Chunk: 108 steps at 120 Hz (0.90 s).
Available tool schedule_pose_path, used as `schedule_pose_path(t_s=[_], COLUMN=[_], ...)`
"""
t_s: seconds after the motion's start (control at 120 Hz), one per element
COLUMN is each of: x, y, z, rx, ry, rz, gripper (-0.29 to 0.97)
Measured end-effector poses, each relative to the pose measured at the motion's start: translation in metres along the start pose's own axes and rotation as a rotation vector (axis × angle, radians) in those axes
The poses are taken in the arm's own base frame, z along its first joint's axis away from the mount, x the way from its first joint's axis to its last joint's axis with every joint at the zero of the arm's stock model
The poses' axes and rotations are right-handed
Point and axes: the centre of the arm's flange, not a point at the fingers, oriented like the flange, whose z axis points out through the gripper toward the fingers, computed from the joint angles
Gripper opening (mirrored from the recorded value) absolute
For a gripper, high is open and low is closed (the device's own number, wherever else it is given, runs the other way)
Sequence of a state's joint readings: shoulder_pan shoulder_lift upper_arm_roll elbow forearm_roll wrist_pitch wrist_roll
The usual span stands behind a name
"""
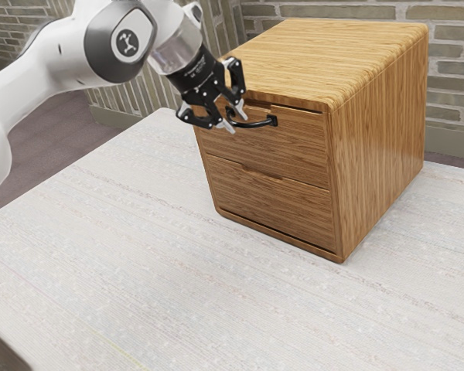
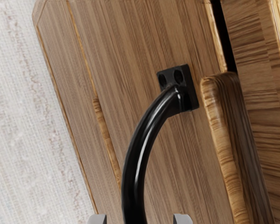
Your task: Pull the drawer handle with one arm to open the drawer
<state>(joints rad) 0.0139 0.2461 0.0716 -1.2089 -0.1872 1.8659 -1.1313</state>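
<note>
Black and bowed, the drawer handle sits high on the upper drawer of a bamboo cabinet. Its long axis runs level along the drawer front, and its arc bulges away from the wood toward the arm. In the wrist view the handle rises from a square black mount plate and passes between the two grey fingertips with a gap on each side. The claw therefore stands partly open, straddling the handle's end nearer the exterior view's left without clamping it. Below lies the lower drawer. The cabinet stands on a pale counter.
</note>
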Motion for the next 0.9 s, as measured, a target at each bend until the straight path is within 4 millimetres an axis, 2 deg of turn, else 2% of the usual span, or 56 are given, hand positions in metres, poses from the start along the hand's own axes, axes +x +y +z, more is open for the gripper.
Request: schedule_pose_path(t_s=[0.433, 0.9], x=[0.001, -0.004], y=[-0.004, -0.023], z=[0.011, -0.007], rx=[0.017, 0.018], ry=[-0.009, -0.024], rz=[0.006, -0.002], gripper=[0.01, -0.05])
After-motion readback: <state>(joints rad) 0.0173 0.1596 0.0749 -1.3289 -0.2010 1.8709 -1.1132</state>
